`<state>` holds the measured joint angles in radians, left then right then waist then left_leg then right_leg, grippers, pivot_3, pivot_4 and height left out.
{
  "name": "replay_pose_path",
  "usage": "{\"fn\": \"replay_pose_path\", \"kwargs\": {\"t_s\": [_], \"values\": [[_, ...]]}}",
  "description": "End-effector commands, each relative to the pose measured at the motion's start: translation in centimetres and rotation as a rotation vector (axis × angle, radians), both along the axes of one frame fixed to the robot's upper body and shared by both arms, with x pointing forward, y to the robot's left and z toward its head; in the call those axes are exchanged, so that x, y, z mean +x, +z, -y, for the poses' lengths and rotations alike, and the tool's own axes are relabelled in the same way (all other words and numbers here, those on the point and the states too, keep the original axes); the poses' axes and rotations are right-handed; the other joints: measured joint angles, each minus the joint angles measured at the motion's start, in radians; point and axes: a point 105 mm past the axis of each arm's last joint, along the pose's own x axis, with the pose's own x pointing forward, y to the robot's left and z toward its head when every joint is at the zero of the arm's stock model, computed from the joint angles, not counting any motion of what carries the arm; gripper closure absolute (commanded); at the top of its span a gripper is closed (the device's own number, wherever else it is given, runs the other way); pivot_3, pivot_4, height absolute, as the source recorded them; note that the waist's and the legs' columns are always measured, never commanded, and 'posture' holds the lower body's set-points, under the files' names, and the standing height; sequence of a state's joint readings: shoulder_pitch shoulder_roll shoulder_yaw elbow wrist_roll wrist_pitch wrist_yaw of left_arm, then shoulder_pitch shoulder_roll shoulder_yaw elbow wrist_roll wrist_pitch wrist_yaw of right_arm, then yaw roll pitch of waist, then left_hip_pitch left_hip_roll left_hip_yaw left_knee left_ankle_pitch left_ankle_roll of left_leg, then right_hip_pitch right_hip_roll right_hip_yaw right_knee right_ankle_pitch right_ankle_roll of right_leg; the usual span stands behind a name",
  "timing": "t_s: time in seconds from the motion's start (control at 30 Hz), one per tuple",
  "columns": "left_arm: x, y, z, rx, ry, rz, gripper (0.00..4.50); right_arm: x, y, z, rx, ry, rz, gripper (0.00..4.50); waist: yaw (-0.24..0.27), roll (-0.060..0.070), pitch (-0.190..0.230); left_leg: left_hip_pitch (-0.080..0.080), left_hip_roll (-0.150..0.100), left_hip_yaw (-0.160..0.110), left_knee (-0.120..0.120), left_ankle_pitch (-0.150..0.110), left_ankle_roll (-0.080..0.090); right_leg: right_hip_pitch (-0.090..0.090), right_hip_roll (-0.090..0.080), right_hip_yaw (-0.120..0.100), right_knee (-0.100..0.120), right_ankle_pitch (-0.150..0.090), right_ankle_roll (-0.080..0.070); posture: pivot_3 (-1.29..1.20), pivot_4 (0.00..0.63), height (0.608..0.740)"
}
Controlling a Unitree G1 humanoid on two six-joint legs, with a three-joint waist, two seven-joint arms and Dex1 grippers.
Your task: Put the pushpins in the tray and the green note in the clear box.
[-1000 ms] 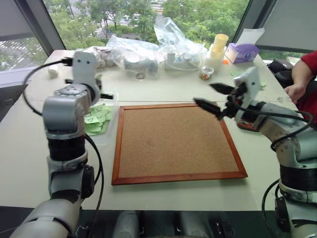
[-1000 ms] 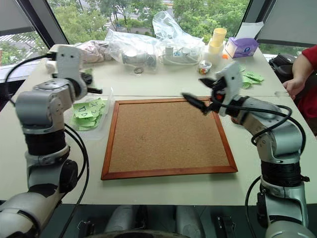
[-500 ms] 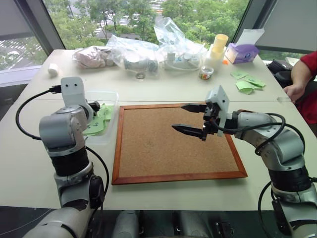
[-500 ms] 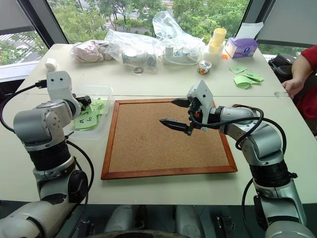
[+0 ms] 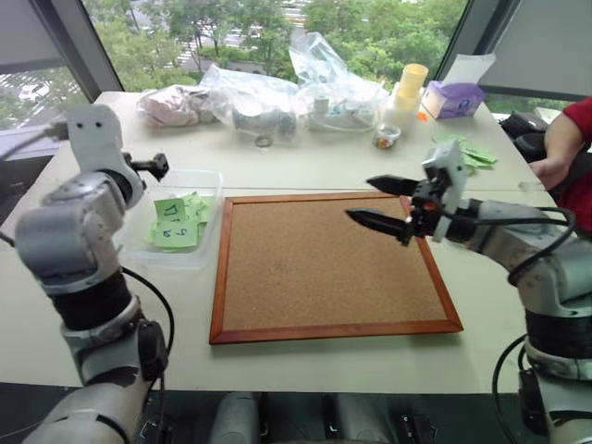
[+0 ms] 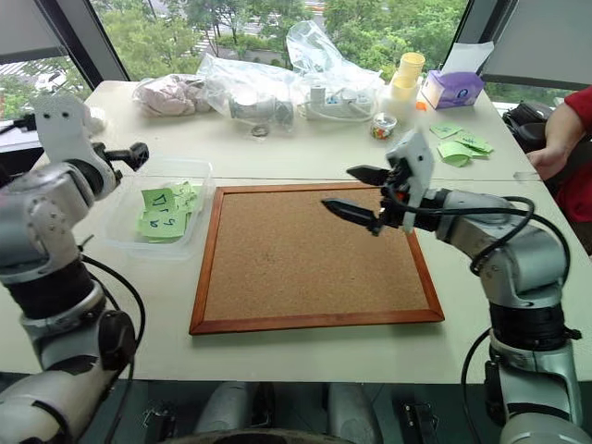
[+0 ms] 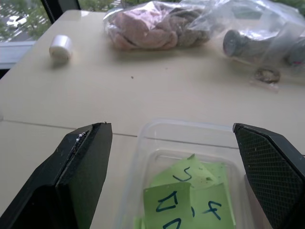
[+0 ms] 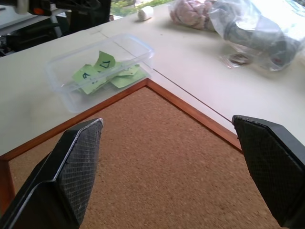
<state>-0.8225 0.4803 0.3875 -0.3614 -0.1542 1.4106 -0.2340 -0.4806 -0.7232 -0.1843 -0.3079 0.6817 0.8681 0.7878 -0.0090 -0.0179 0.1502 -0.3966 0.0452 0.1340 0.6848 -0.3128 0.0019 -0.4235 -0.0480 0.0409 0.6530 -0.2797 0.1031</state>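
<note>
The left claw (image 7: 174, 186) is spread wide and holds nothing; it hangs above the far end of the clear box (image 5: 205, 178), near the left edge of the worktop (image 5: 314, 157). The right claw (image 5: 382, 203) is also spread wide and empty, raised over the far right part of the cork board (image 5: 328, 266), fingers pointing toward the left side.

The clear box sits on the worktop just beside the left edge of the cork board's wooden frame. Inside it lie several light-green sticky notes (image 5: 174, 222); in the left wrist view, one bears a triangle and others bear handwritten characters. Which of them is the green note of the task cannot be told.

More light-green notes (image 6: 458, 146) lie near the right edge of the worktop. The tray and the pushpins cannot be made out.

Along the far edge of the worktop stand clear plastic bags (image 5: 277, 92), stacked yellow cups (image 5: 408, 88) and a purple tissue box (image 5: 451, 97). A small white cylinder (image 7: 60, 46) lies near the far left corner. A person's hand (image 5: 553, 169) rests at the right edge.
</note>
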Motion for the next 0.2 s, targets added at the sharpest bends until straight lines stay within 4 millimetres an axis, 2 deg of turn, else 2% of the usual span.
{"fn": "replay_pose_path", "kwargs": {"t_s": [0.03,0.07,0.13,0.2], "values": [[-1.3,1.9,4.8,0.07,-0.337,0.029,0.06,-0.7,0.9,1.7,-0.007,-0.049,0.017,0.0,-0.003,0.0,0.0,0.0,0.0,0.0,0.0,0.0,0.0,0.0,0.0,0.0,0.0,0.0,0.0,0.0,0.15,0.735],[-1.9,1.8,5.7,0.095,-0.417,0.016,0.06,-0.9,0.9,2.0,-0.007,-0.055,0.007,0.0,-0.003,0.0,0.0,0.0,-0.001,0.0,0.0,0.0,0.0,0.0,-0.001,0.0,0.0,0.0,0.0,0.0,0.15,0.735],[-2.4,1.3,6.4,0.088,-0.498,-0.002,0.06,-1.2,0.4,2.6,-0.015,-0.078,-0.013,0.0,-0.004,0.0,0.0,0.0,0.0,0.0,-0.001,0.0,0.0,0.0,0.0,0.0,-0.001,0.0,0.0,0.0,0.15,0.735],[-3.2,-0.4,7.7,0.112,-0.604,-0.054,0.06,-1.1,-0.5,3.2,-0.024,-0.113,-0.037,0.0,-0.006,0.0,0.0,0.001,0.0,0.0,-0.001,0.0,0.0,0.0,0.0,0.0,0.0,0.0,0.0,0.0,0.15,0.735]]}}
